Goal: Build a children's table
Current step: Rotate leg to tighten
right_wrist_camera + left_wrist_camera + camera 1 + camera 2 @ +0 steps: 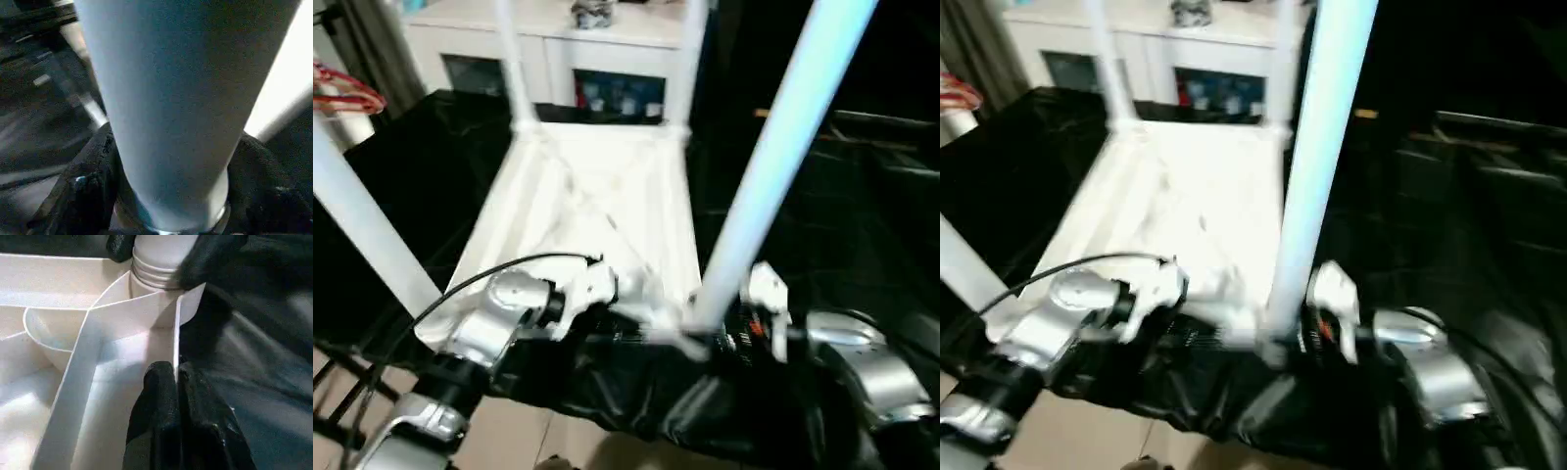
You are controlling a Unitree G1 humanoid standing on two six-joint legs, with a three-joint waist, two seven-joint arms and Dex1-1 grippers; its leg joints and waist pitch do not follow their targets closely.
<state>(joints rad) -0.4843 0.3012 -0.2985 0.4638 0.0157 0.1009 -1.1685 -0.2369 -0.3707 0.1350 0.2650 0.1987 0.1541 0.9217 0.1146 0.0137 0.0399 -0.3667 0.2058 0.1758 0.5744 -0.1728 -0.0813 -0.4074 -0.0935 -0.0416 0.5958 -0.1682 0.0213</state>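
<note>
The top (597, 196) lies ribbed side up on the black-draped counter (421, 166), with legs standing in its sockets: two at the far corners, one at the near left (362, 225), and the near-right leg (783, 147) rising steeply and leaning a little to the right. The right hand (171, 196) is pinching this leg just above its threaded base, a black finger (83, 191) on either side, so the leg's long axis runs up and away from the hand. The left hand (176, 377) is pinching the top's thin edge wall (176, 333) just beside that corner socket, steadying it. The coming move likely depends on keeping the leg in line with the socket while the right hand seats it.
</note>
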